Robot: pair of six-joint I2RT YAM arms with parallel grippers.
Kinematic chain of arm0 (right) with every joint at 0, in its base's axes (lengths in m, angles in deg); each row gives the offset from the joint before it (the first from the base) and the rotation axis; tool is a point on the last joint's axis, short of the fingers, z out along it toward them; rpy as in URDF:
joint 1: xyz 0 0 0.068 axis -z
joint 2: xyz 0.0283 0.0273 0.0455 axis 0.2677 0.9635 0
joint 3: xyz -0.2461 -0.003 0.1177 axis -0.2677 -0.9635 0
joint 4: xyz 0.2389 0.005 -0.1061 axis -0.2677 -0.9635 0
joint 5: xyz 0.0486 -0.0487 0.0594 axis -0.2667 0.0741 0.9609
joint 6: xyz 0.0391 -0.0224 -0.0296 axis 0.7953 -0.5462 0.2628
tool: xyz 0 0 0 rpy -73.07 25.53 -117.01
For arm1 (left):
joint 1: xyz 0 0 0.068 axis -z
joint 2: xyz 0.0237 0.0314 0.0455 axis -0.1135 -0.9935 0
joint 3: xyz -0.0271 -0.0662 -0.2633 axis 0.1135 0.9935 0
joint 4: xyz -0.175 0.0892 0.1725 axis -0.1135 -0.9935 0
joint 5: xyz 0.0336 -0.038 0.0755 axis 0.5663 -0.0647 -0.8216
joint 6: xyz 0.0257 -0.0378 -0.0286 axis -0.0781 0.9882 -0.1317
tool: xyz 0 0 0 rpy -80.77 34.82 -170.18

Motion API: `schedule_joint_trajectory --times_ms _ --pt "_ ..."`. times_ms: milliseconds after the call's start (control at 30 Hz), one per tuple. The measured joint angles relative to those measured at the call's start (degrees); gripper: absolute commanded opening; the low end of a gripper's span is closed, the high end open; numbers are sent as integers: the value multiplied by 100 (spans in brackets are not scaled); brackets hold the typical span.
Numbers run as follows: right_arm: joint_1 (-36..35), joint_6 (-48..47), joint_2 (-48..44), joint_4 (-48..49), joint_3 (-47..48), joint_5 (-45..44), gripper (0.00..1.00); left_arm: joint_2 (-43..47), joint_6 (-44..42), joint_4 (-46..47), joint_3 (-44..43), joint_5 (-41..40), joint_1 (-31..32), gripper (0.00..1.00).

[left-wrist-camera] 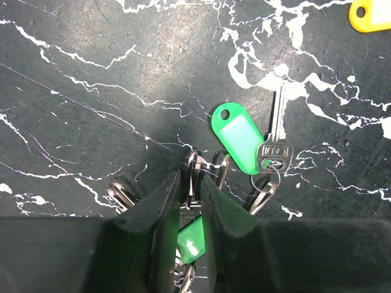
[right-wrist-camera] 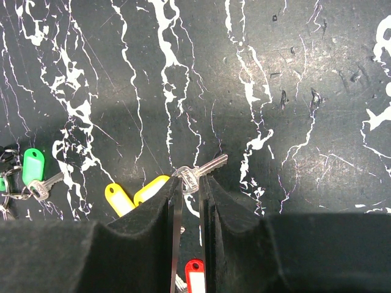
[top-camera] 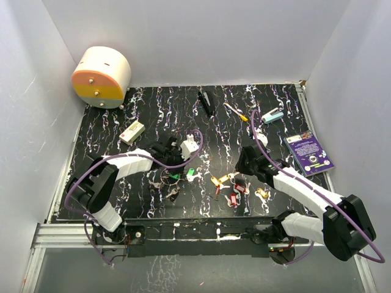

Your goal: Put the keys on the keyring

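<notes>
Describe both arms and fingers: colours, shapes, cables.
Left arm and right arm match: white link shells, black joint housings and bases. A purple cable loops along each. Fingers are matte black, wedge-shaped, tapering to thin tips.

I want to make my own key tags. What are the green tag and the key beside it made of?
The green tag looks like smooth, glossy plastic: even bright colour, soft shine. The key beside it looks like bare silvery metal: it reflects light and has stamped letters on its head.
</notes>
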Motion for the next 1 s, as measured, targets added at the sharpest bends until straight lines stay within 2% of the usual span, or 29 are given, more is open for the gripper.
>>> schedule_joint_trajectory --times_ms 100,367,433,533,700,800,933,1000 --pt "0 0 -31 0 0 -2 23 39 2 83 68 -2 2 11" --pt "0 0 -81 -4 0 -20 24 146 0 245 229 -50 11 5" --pt "0 0 -94 -7 0 -17 24 190 15 291 286 -76 11 5" --pt "0 0 -149 -13 0 -17 25 232 20 286 319 -129 11 15" --pt "0 -2 -221 -17 -20 -20 25 240 -13 267 319 -227 11 17" --pt "0 0 -245 -59 -68 -20 25 247 -52 251 319 -267 11 13" --pt "0 0 -273 -129 -68 -20 26 282 -136 160 319 -334 24 0" --pt "0 0 -289 -136 -68 -17 26 293 -179 125 319 -356 28 0"
